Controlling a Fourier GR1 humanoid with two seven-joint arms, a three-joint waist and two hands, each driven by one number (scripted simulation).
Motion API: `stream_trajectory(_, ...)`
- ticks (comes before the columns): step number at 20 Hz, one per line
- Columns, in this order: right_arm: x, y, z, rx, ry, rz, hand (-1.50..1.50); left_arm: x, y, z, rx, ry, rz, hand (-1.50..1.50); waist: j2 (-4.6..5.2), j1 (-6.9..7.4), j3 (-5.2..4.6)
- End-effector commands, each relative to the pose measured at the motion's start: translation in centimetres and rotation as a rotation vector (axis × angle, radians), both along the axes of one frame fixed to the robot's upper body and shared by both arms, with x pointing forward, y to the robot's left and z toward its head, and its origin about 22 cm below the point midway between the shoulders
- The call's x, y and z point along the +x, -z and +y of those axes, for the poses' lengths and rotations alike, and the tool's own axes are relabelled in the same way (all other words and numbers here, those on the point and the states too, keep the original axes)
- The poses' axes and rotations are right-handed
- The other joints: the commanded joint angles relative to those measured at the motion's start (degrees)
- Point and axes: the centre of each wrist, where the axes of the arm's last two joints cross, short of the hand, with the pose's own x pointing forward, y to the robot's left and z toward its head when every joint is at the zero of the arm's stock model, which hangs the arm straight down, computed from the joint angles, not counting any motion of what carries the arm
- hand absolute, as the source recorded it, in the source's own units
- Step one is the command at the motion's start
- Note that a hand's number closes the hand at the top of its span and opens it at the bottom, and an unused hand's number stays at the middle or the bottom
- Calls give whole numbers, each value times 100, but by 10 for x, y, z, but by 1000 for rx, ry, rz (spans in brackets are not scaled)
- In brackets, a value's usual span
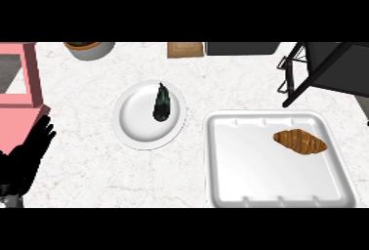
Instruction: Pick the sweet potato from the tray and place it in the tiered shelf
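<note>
A brown, ridged sweet potato lies in the upper right part of a white tray at the right of the counter. The black tiered shelf stands at the far right corner, beyond the tray. My left hand shows at the left edge with its fingers straight and pointing up, well away from the tray. My right hand does not appear in the head view.
A white plate holding a dark eggplant sits left of the tray. A pink unit fills the left edge. At the back stand a grey bowl, a brown board and a dark box.
</note>
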Motion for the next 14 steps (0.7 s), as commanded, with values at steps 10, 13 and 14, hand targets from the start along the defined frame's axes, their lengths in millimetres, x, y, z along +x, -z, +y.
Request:
stream_trajectory(10,-37,-120,-12,94,138,-208,150,10,5,-20,7,33,-14,0,36,137,0)
stream_trajectory(13,-43,-136,-15,-99,220,-211,150,10,4,-12,-7,23,-6,0,46,137,1)
stream_trajectory(14,-39,-146,-22,-84,224,-217,150,7,6,-25,7,29,-4,0,45,159,3)
